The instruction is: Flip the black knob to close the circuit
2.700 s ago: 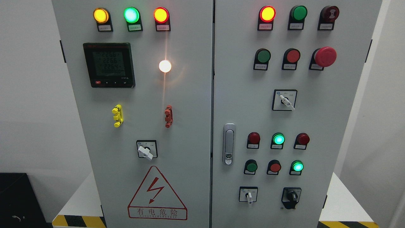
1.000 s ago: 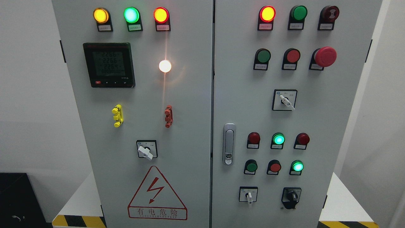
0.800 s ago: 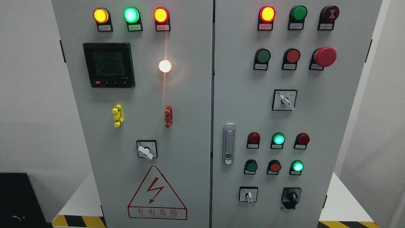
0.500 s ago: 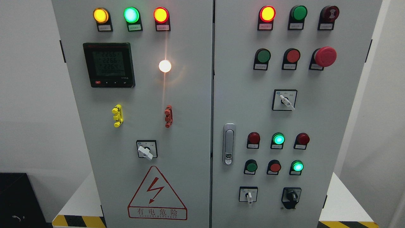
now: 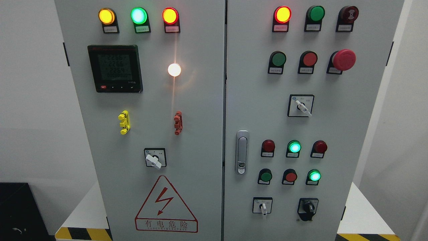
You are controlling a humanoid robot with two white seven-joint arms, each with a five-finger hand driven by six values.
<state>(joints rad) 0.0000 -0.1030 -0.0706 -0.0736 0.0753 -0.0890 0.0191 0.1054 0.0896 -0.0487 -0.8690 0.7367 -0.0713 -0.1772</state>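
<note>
The black knob (image 5: 308, 208) sits at the lower right corner of the right door of the grey cabinet (image 5: 200, 100), its handle pointing nearly straight up on a black backing plate. No robot hand shows anywhere in the head view, so whether the fingers are apart, together or clamped on anything cannot be told, and the knob's place relative to a hand cannot be given either; nothing touches the knob.

Taking the black knob as the landmark: just to its left is a white selector switch (image 5: 263, 207) with its lever pointing down. Directly above the knob is a lit green button (image 5: 314, 175), with a red button (image 5: 290, 176) and a dark green button (image 5: 266, 176) further left in the same row. Well above it is the red mushroom stop button (image 5: 343, 59). To the knob's left, at the door's edge, is the silver door latch (image 5: 241, 152). Far left and a little lower, on the left door, is the red triangular warning sign (image 5: 166, 206).
</note>
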